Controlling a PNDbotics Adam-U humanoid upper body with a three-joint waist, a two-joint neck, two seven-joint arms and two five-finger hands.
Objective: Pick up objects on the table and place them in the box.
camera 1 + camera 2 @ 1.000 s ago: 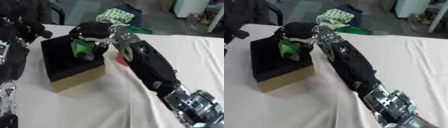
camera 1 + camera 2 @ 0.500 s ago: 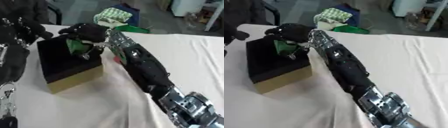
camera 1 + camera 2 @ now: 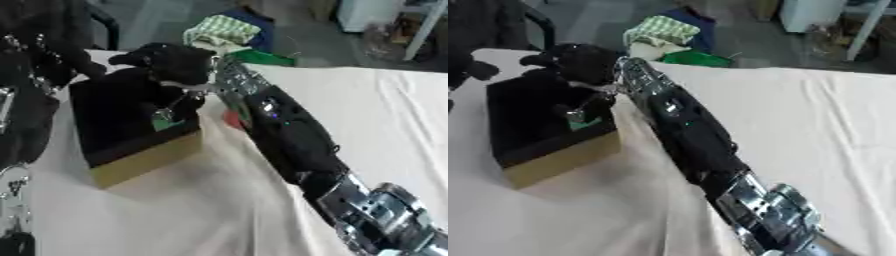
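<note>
- While my right hand (image 3: 171, 61) hangs over the box (image 3: 131, 125), I can't tell whether its fingers hold the green object (image 3: 166, 122) just beneath them inside the box or have let it go; they look stretched out.
- To do this step well, I judge I should let the fingers relax only once the green piece sits on the box floor, then lift straight up so nothing catches on the near wall.
- Beneath my hand the box is squarish, with a dark matte inside and a tan, cardboard-like outer face.
- Beside my forearm, on the table (image 3: 376, 115), a small red thing (image 3: 231, 119) peeks out, mostly hidden by the arm; it looks like a later pick.
- Under everything the table wears a pale cloth, soft and slightly creased.
- Off to the far side of the box my left hand (image 3: 464, 67) shows as a dark shape; its fingers are unclear.
</note>
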